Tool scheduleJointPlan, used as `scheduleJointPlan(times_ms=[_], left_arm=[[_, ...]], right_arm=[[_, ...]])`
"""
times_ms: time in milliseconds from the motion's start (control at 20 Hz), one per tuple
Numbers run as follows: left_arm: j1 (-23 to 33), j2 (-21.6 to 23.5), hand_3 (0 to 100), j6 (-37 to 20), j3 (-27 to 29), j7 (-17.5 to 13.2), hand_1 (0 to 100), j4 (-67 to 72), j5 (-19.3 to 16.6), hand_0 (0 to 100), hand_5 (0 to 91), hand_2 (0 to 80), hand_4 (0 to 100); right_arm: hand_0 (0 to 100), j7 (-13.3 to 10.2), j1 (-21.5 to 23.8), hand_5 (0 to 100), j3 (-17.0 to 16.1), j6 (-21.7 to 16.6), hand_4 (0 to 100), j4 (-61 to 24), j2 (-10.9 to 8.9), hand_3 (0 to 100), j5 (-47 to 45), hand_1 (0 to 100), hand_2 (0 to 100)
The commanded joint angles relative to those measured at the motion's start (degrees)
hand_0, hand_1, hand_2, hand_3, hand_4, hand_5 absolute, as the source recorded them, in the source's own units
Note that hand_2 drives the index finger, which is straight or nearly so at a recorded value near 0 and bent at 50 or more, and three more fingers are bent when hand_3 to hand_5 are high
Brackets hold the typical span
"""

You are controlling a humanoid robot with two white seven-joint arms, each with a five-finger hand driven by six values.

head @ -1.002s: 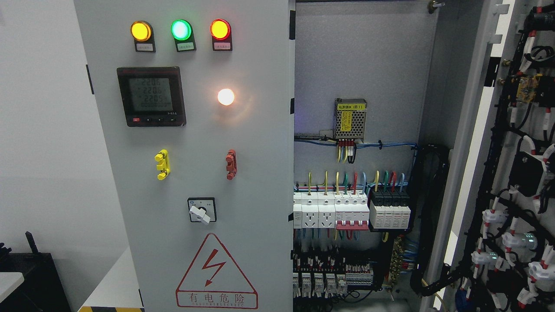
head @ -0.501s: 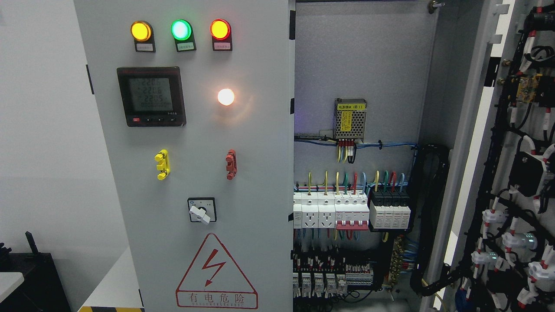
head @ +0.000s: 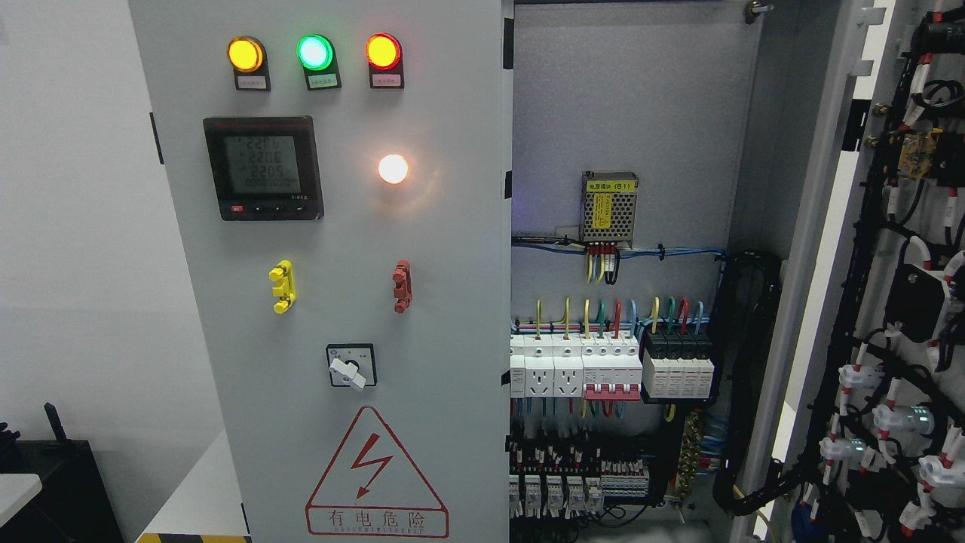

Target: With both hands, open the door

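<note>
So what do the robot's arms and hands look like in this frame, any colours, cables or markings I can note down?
Nothing to note: neither arm nor hand shows in the head view. It mainly holds the grey left door with its lamps and meter, the open cabinet interior with breakers and wiring, and the swung-out right door.

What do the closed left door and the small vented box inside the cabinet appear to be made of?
Closed left door: likely sheet metal with matte light-grey paint, judging by its flat, even surface and thin edge. Vented box: probably bare perforated metal, since it shows a silvery mesh of holes, with a yellow label on it.
</note>
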Motion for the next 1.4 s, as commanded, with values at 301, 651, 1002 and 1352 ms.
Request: scheduleJointPlan(times_ms=[301, 651, 1002, 1352], left_arm=[[-0.1, -0.8, 0, 0.2, -3.2, -0.2, 0, 1.3, 1.2, 0, 0.0, 0.0, 4], [-0.1, -1.2, 0, 0.8, -3.5, 9.0, 0, 1.8, 3.5, 0, 0.0, 0.0, 4], [-0.2, -1.3, 0, 0.2, -3.2, 8.9, 0, 1.3, 3.4, 0, 0.0, 0.0, 4], [-0.3, -1.8, 0, 0.0, -3.3, 8.9, 0, 1.0, 3.3, 0, 0.0, 0.0, 4]], right_arm=[[0, -0.5, 20.0, 0, -0.4, -0.4, 0, -39.6, -3.18, 0, 0.2, 0, 0], [0, -0.3, 26.1, 0, -2.9, -3.3, 0, -50.7, -3.98, 0, 0.3, 0, 0], [0, -0.2, 32.0, 0, -2.8, -8.0, 0, -60.9, -4.33, 0, 0.4, 0, 0], [0, -0.1, 32.0, 0, -2.5, -16.3, 0, -60.7, -4.50, 0, -0.1, 0, 0]])
